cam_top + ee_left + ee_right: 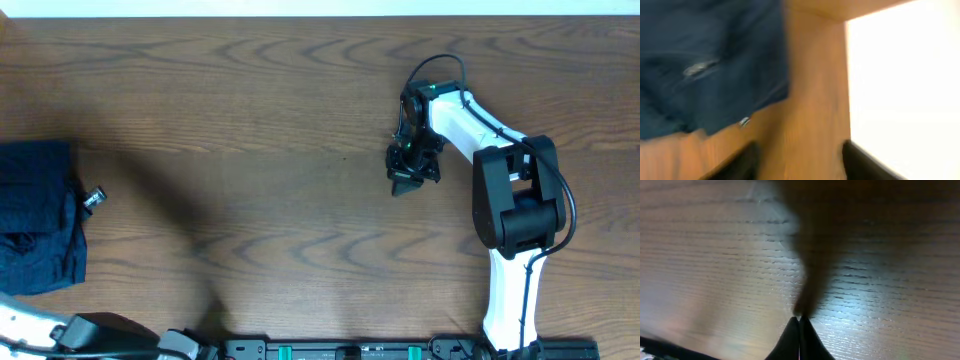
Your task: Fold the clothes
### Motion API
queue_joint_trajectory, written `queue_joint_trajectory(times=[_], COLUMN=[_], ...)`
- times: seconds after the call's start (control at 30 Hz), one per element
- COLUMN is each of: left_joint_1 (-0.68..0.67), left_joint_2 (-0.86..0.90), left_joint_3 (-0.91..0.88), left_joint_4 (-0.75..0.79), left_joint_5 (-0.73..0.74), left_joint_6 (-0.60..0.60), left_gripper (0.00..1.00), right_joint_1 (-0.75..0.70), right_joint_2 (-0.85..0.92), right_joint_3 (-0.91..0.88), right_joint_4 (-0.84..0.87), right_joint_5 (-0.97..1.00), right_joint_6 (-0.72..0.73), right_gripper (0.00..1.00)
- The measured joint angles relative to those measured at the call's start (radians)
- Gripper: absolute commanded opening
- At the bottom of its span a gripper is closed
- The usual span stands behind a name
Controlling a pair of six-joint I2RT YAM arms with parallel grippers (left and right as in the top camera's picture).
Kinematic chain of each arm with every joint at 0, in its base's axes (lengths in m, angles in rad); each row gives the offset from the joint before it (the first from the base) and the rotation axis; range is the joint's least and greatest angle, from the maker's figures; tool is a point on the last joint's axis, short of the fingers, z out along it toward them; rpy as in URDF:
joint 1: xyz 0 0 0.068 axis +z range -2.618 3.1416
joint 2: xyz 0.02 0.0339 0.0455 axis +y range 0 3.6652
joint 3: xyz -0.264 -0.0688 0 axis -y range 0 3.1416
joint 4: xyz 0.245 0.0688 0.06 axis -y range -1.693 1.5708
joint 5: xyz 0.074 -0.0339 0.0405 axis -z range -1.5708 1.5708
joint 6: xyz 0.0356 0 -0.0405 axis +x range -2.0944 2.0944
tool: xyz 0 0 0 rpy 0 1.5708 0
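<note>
The crumpled dark blue clothes [35, 215] lie at the far left edge of the table [300, 100], and the overhead view shows a small metal fastener [93, 198] beside them. Only the blurred left wrist view shows the left gripper [800, 150], half open and empty near the cloth. Right of centre, the right gripper [799, 325] is pinched together on nothing above bare wood.

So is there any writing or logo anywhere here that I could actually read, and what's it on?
No text can be read in any view.
Blue garment: a small pale tag at its edge, too blurred to read.
Black rail at the table's near edge: green marks, too small to read.
Wooden table: no writing shows.
</note>
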Motion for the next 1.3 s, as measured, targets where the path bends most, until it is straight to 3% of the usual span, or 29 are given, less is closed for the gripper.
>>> queue_joint_trajectory(times=[0.03,0.1,0.2,0.47,0.8,1.1,1.3], left_joint_1=[-0.018,-0.048,-0.087,-0.088,-0.065,0.064,0.113], left_joint_2=[0.000,0.010,0.039,0.197,0.492,0.588,0.667], left_joint_3=[0.000,0.000,0.000,0.000,0.000,0.010,0.042], left_joint_4=[0.043,0.113,0.221,0.324,0.314,0.203,0.167], left_joint_5=[0.009,0.020,0.023,-0.002,-0.006,0.040,0.154], left_joint_6=[0.029,0.085,0.145,0.246,0.316,0.334,0.384], left_gripper=[0.11,0.06,0.06,0.06,0.06,0.06,0.06], right_joint_1=[0.000,0.000,0.000,0.000,0.000,0.000,0.000], right_joint_2=[0.000,0.000,0.000,0.011,0.019,0.030,0.030], right_joint_3=[0.000,0.000,0.000,-0.005,-0.012,-0.013,-0.013], right_joint_4=[0.000,-0.002,-0.010,-0.050,-0.088,-0.113,-0.113], right_joint_5=[0.000,0.000,-0.001,-0.034,-0.060,-0.061,-0.062], right_joint_6=[0.000,0.000,-0.001,-0.019,-0.026,-0.026,-0.026], right_gripper=[0.01,0.01,0.01,0.01,0.01,0.01,0.01])
